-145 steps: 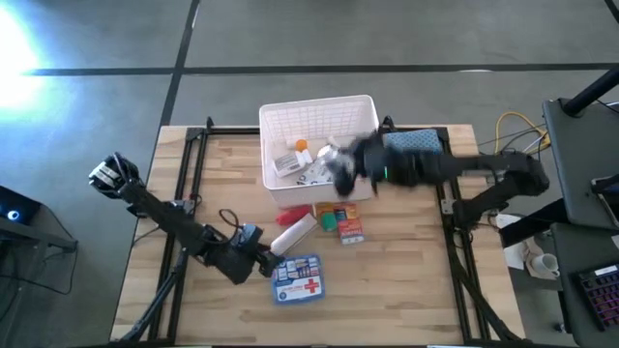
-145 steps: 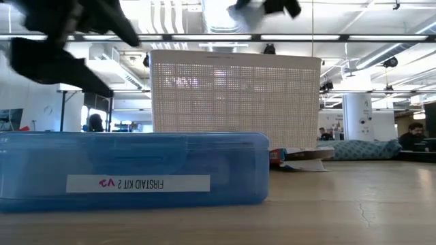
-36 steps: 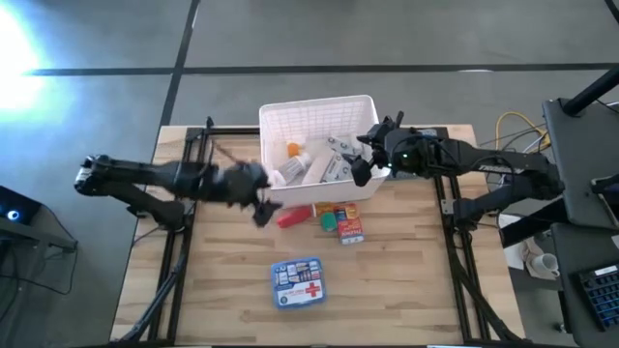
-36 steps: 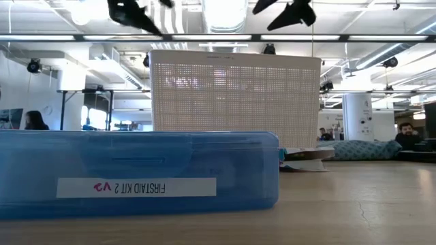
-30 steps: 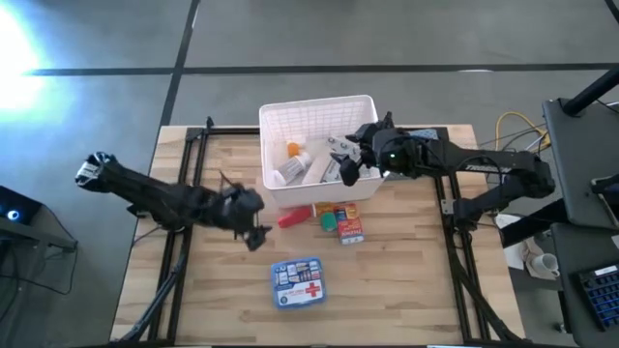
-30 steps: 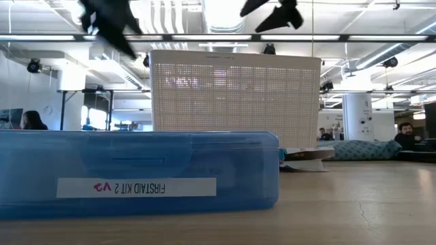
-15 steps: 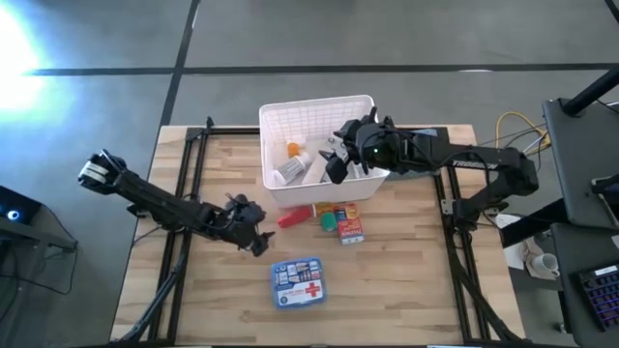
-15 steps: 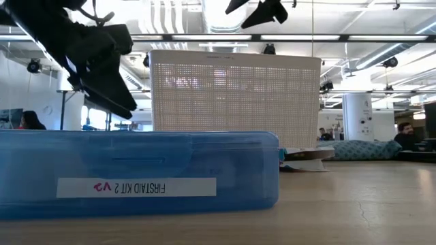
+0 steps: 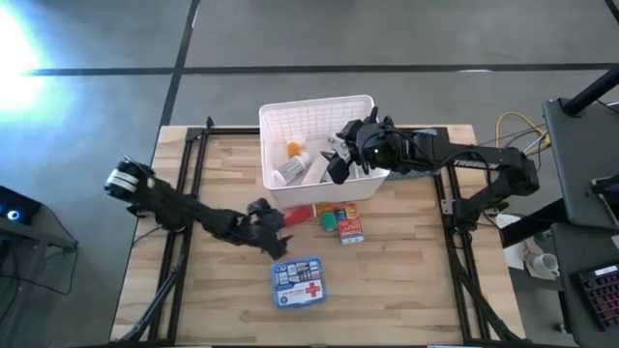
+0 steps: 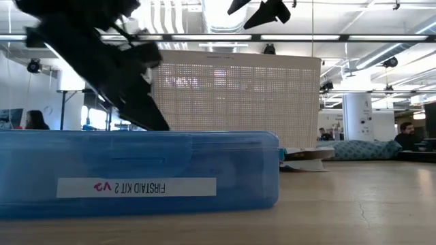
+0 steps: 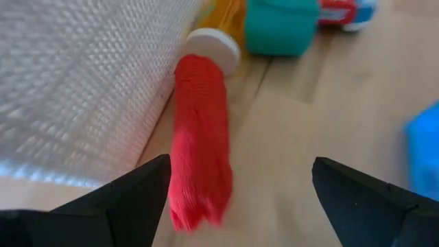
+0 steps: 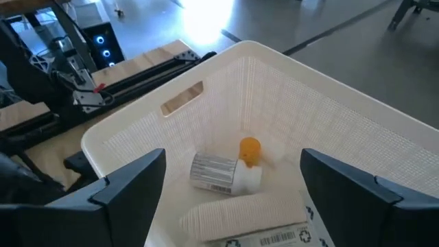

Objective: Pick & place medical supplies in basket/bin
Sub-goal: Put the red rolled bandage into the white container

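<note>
Your left pincer (image 9: 274, 235) gapes wide, the red tube (image 11: 200, 159) just ahead of it; your right pincer (image 9: 337, 159), wide too, hovers over the basket (image 9: 276, 190).

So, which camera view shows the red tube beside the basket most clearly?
The left wrist view: the red tube fills the middle, lying along the basket wall, between the left gripper's open fingers. The high view shows it only small. The low view hides it behind the blue kit; the right wrist view misses it.

My left gripper (image 9: 274, 235) sits before the basket (image 9: 319, 121), beside the tube (image 9: 295, 215); first-aid pouch (image 9: 298, 281) nearer still.
</note>
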`<move>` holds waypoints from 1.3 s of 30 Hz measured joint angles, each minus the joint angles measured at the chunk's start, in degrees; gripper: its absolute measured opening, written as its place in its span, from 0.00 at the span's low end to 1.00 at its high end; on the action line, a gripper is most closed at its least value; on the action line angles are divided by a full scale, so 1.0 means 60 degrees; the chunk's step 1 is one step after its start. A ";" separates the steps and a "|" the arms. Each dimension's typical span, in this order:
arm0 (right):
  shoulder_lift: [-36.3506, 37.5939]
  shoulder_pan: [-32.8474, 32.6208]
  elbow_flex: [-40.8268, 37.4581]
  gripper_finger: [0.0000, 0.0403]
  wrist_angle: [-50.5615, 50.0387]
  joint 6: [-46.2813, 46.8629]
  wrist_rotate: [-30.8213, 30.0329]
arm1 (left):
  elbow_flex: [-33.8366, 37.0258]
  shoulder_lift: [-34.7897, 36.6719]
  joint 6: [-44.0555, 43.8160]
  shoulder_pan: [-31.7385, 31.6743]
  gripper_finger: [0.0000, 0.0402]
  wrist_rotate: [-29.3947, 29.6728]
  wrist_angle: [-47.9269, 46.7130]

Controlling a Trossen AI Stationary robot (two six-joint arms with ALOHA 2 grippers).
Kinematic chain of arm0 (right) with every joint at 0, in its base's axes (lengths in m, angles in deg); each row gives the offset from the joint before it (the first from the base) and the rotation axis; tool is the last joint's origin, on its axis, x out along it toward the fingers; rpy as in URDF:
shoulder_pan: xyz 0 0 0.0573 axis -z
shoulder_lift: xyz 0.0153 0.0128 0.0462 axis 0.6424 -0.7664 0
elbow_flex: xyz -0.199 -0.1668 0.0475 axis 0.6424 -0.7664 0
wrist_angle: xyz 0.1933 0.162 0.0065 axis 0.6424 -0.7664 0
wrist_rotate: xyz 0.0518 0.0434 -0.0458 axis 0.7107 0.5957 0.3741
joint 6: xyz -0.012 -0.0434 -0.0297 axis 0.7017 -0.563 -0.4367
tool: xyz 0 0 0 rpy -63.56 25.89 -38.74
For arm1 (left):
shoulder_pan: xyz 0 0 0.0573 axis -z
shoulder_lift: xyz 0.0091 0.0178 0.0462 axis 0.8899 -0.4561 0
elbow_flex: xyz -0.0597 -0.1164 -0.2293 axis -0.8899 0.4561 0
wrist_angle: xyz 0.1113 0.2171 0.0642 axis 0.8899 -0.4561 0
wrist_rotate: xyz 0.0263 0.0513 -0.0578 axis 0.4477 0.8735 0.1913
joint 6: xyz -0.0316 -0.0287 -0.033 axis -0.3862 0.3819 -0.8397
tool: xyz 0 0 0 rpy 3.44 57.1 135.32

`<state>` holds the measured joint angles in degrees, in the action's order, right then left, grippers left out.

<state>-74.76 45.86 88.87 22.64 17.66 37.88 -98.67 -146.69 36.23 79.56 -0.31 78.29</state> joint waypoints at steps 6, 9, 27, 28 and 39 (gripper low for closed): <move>0.0004 -0.0004 0.0000 0.81 -0.0326 0.0186 0.0007 | -0.0989 -0.1674 0.0060 -0.0801 0.82 0.0228 -0.0195; 0.0004 -0.0004 0.0000 0.81 -0.0638 0.0249 0.0051 | -0.1403 -0.2163 0.0045 -0.1100 0.82 -0.0411 -0.0201; 0.0051 -0.0168 -0.0011 0.81 -0.1699 -0.0042 0.0084 | -0.2062 -0.2119 -0.2278 -0.1019 0.21 -0.2261 -0.2094; 0.0051 -0.0171 -0.0011 0.81 -0.1661 -0.0062 0.0084 | -0.2060 -0.2016 -0.2704 -0.0894 0.17 -0.2344 -0.2239; 0.0434 -0.0624 -0.0015 0.81 -0.0194 -0.0380 0.0585 | -0.2088 0.0190 -0.5910 0.1668 0.17 -0.1049 -0.2647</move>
<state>-72.15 42.11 88.79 21.47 15.38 41.38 -111.20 -145.55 0.77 89.57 -6.61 62.41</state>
